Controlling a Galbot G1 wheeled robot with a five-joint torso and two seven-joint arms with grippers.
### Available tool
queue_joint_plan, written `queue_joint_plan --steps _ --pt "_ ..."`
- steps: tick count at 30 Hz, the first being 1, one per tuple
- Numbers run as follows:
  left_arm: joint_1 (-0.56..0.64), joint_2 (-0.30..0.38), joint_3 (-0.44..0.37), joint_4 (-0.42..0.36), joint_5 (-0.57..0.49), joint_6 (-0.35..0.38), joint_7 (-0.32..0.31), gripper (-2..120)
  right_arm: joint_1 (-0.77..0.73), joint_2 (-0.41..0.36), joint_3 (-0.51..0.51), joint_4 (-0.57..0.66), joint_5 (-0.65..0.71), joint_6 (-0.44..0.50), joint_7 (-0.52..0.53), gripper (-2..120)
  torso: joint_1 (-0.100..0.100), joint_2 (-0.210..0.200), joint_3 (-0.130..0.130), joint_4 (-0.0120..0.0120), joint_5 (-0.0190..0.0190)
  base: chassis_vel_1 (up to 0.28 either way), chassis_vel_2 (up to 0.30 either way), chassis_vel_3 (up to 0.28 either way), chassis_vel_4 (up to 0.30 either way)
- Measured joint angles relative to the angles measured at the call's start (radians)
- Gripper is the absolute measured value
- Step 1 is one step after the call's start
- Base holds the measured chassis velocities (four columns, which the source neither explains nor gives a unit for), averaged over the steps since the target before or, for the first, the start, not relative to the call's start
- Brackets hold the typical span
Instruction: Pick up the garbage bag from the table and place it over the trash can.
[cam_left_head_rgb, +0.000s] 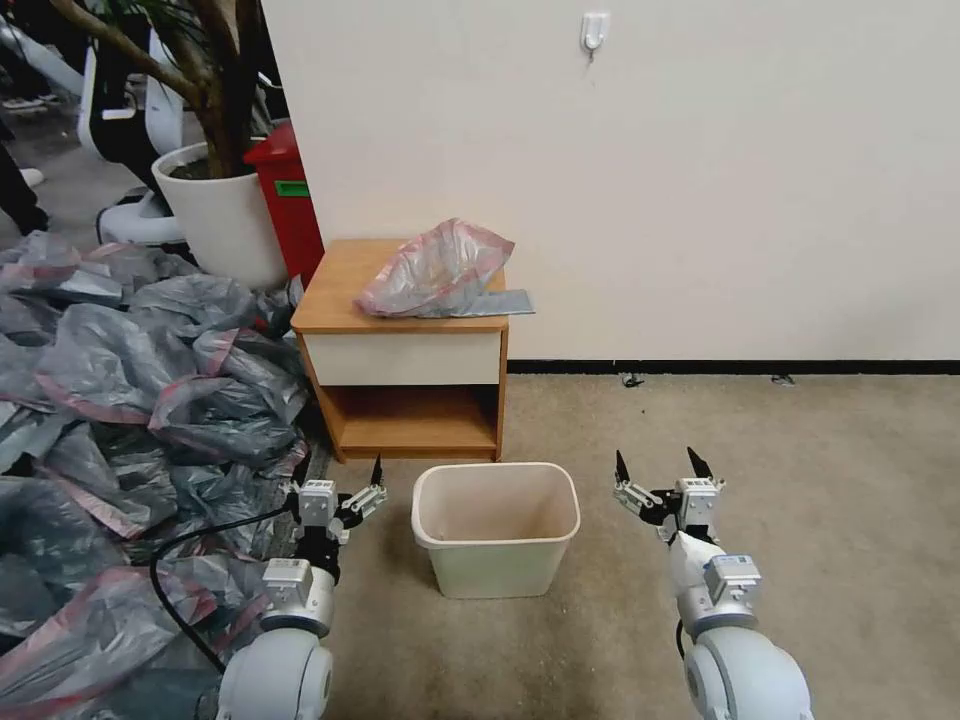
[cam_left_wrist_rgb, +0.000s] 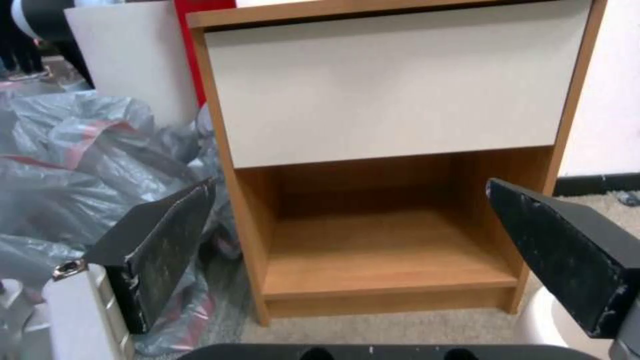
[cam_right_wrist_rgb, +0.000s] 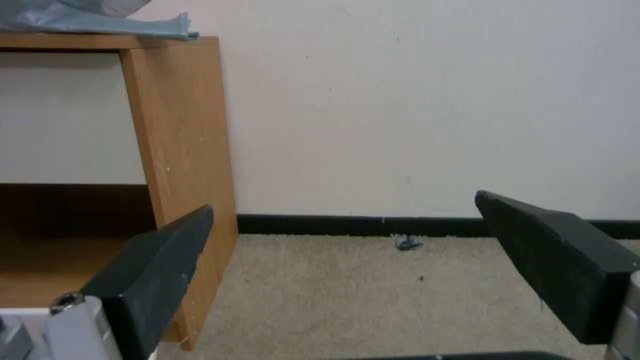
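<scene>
At nine o'clock a heap of grey bags (cam_left_head_rgb: 130, 400) spreads over the floor. Our left gripper (cam_left_head_rgb: 338, 486) hangs low at seven o'clock, jaws spread wide and empty. The garbage bag (cam_left_head_rgb: 436, 270) lies atop the table (cam_left_head_rgb: 345, 290) at twelve, the trash can (cam_left_head_rgb: 496, 528) just before it, presumably for a short carry. Our right gripper (cam_left_head_rgb: 661, 468) waits at five o'clock, equally wide and empty.
</scene>
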Motion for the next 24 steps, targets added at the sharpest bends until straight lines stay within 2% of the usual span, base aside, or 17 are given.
queue_joint_plan --steps 24 --pt "0.0 0.0 0.0 0.0 0.0 0.0 0.0 100 0.0 0.0 0.0 0.0 0.0 0.0 0.0 100 0.0 0.0 0.0 0.0 0.0 0.0 0.0 0.0 0.0"
